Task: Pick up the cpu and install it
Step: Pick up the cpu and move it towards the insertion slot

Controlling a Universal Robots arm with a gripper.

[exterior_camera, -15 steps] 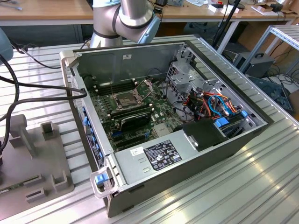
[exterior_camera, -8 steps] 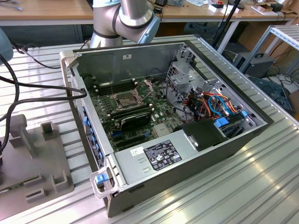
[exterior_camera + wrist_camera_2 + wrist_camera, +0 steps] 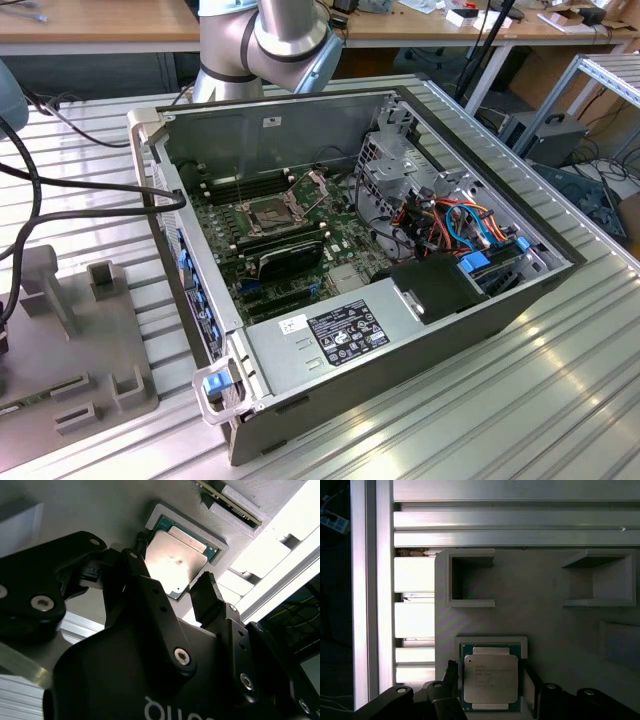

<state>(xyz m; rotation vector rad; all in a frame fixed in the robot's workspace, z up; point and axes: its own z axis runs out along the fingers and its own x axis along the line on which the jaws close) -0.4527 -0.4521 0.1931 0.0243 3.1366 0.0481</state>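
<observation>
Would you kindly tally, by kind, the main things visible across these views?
cpu: 1
gripper: 1
grey fixture plate: 1
computer case: 1
Total: 4

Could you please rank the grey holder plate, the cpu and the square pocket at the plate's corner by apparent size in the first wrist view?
1. The grey holder plate, by far the largest.
2. The cpu and the corner pocket look about alike, too close to rank.
</observation>
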